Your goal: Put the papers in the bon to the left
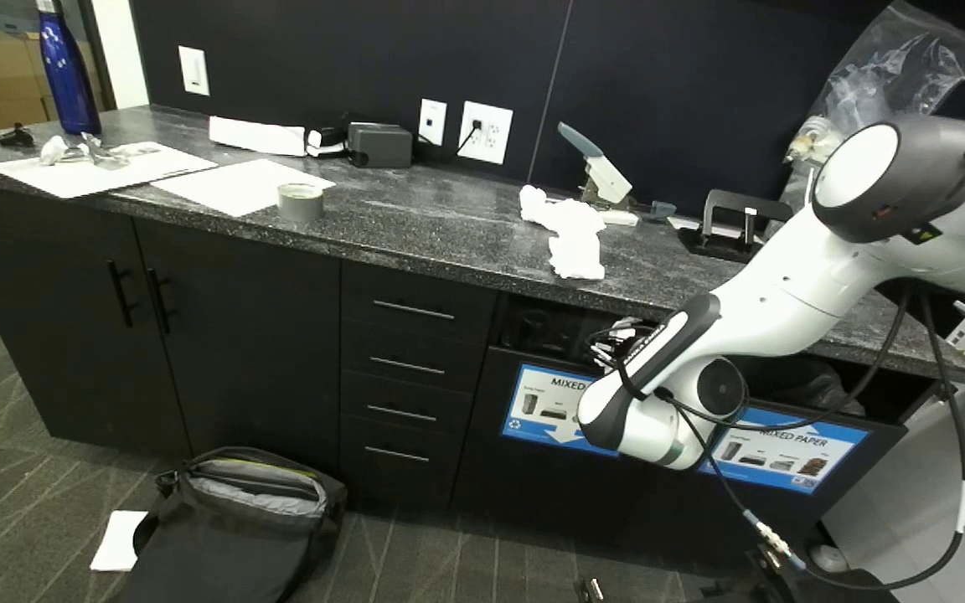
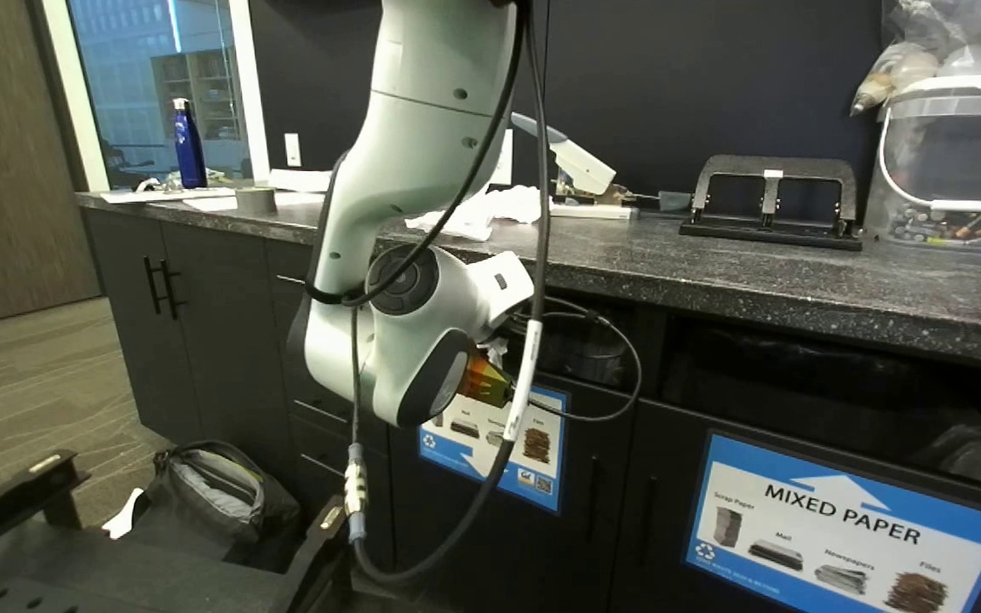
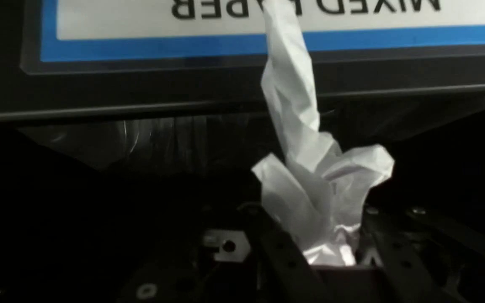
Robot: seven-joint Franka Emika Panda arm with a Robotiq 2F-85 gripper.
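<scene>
In the wrist view the tool (image 3: 331,252) pinches one crumpled paper (image 3: 312,155); ahead of the tool the paper shows against the dark mouth and rim of one bin (image 3: 141,90) and one label (image 3: 141,46) with upside-down lettering. In an exterior view one arm (image 1: 784,293) hides most of the tool, which is at the left one of two bins (image 1: 524,477) with blue labels (image 1: 514,423). Above it, on the speckled dark counter (image 1: 415,213), lies one bunch of crumpled white papers (image 1: 575,230), the wads too merged to count; well to its left are at least two flat sheets (image 1: 231,186), small crumpled scraps (image 1: 54,152), one grey roll (image 1: 300,204) and one blue bottle (image 1: 69,79). Four drawers (image 1: 399,387) are left of the tool, one bag (image 1: 239,536) below and left on the carpet (image 1: 432,553). In an exterior view one hole punch (image 2: 770,230) and one clear bucket (image 2: 967,106) stand on the counter to the tool's right, one wooden door (image 2: 18,187) and one window (image 2: 129,77) far to its left.
</scene>
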